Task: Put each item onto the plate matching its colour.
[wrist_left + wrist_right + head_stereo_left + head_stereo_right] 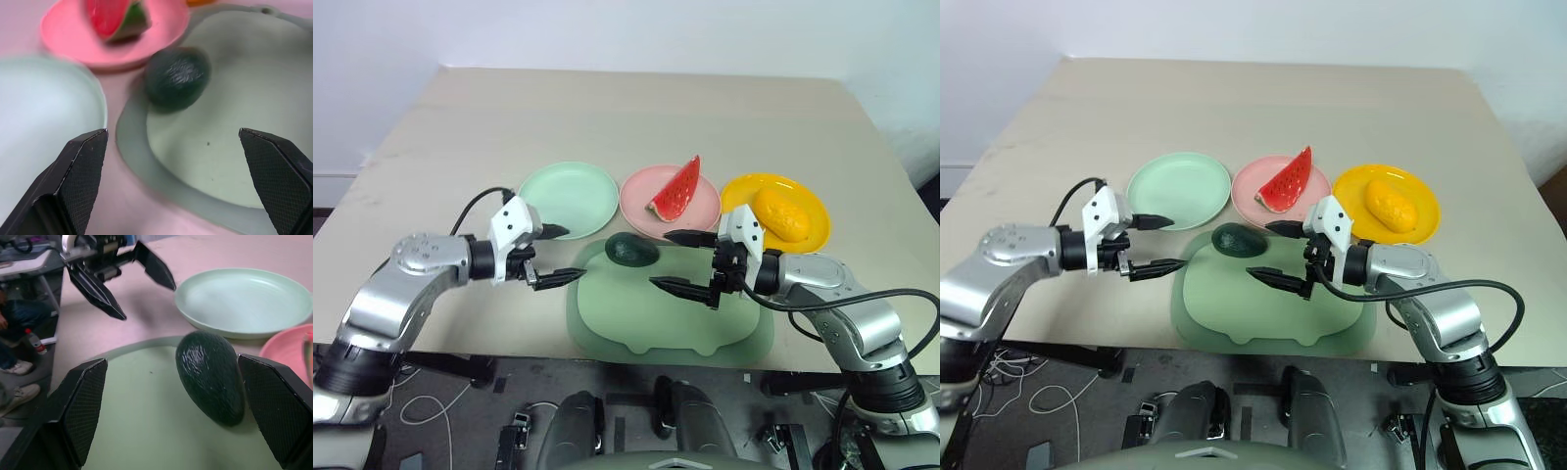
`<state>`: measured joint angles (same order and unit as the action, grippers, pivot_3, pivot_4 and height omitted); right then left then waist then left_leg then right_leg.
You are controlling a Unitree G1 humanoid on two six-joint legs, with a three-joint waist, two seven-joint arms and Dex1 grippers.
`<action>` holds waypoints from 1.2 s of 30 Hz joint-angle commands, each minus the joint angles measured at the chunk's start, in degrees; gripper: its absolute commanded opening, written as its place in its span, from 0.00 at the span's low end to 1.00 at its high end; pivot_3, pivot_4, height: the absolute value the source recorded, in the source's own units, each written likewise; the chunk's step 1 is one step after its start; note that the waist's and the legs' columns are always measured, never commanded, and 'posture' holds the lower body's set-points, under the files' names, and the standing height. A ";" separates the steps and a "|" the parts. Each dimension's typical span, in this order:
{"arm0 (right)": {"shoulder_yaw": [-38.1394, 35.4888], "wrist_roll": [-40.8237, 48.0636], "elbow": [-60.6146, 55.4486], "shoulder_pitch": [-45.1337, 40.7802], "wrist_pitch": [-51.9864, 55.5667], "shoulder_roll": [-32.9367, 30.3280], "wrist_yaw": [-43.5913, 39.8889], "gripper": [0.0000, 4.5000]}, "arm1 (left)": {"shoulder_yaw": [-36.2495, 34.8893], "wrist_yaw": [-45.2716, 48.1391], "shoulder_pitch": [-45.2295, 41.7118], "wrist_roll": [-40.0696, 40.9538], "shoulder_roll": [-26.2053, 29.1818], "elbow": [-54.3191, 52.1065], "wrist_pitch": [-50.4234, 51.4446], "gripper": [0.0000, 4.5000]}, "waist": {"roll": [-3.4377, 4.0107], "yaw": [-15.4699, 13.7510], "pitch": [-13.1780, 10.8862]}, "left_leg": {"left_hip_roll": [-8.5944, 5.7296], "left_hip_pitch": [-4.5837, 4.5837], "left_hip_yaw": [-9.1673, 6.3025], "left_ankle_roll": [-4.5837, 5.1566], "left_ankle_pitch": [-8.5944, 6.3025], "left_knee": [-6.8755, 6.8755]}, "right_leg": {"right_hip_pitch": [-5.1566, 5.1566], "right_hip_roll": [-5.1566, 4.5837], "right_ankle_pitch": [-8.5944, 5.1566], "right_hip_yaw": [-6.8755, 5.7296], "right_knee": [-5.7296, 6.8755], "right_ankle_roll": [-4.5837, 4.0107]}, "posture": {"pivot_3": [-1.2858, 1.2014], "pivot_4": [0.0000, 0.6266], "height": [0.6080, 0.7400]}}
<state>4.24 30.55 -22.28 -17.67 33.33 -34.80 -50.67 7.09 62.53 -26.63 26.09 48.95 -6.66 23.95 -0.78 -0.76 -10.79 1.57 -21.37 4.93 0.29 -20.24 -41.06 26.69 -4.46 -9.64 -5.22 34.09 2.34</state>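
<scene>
On the near table edge, working outward:

Tray: large pale green tray [636, 313] lies at the table's front edge, its near rim overhanging slightly; most of its floor is bare.

Left gripper: left gripper [551, 257] hovers at the tray's 9 o'clock, just off its rim, pointing toward the tray. Fingers spread wide, nothing between them. One fingertip [558, 231] sits over the near rim of the mint plate.

Right gripper: right gripper [677, 262] hangs over the tray's right half, pointing toward the left arm. Fingers wide apart, nothing held. In the right wrist view the avocado [211, 376] lies just ahead of them and apart from both.

Avocado: dark green, lying on its side in the tray's 11 o'clock corner, just inside the rim. Not on any plate.

Mint green plate: mint green plate [570, 199] at the tray's 11 o'clock, just beyond it; nothing on it.

Pink plate: pink plate [641, 191] at the tray's 12 o'clock, just past the avocado; carries the watermelon wedge [678, 189], rind side toward 7 o'clock.

Yellow plate: yellow plate [808, 235] at the tray's 1 o'clock; carries the yellow-orange mango [780, 215].

Table: beige table [636, 108], bare beyond the three plates.
</scene>
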 commanded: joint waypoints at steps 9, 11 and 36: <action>-1.38 -0.47 -4.01 4.45 -1.63 0.20 2.87 1.00 | 10.27 20.91 -18.76 -12.63 -7.68 23.67 -19.52 1.00 | -0.01 0.04 0.00 | -0.02 0.00 0.04 0.02 0.00 -0.04 | -0.02 0.00 0.08 0.00 0.01 0.13 | 0.52 0.24 1.00; -1.63 -0.46 -4.20 5.01 -1.71 0.12 3.24 1.00 | 10.64 21.59 -20.57 -14.06 -9.72 27.13 -21.83 1.00 | -0.02 0.08 -0.01 | -0.02 0.00 0.05 0.02 0.00 -0.05 | -0.02 0.00 0.08 0.00 0.02 0.13 | 0.52 0.24 1.00; -0.46 -0.55 -4.72 6.94 -2.51 1.02 4.69 1.00 | 10.29 19.95 -32.46 -23.80 -23.33 51.57 -38.08 1.00 | -0.06 -0.01 -0.01 | -0.01 -0.02 -0.11 0.11 -0.04 -0.18 | -0.06 -0.03 0.10 0.00 0.04 0.16 | 0.52 0.24 1.00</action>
<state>3.99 29.93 -24.58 -10.90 31.98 -34.14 -46.00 18.80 82.26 -57.45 2.38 25.67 44.78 -12.96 -0.84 -0.77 -10.80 1.56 -21.39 4.83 0.39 -20.29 -41.24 26.63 -4.48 -9.54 -5.23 34.13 2.51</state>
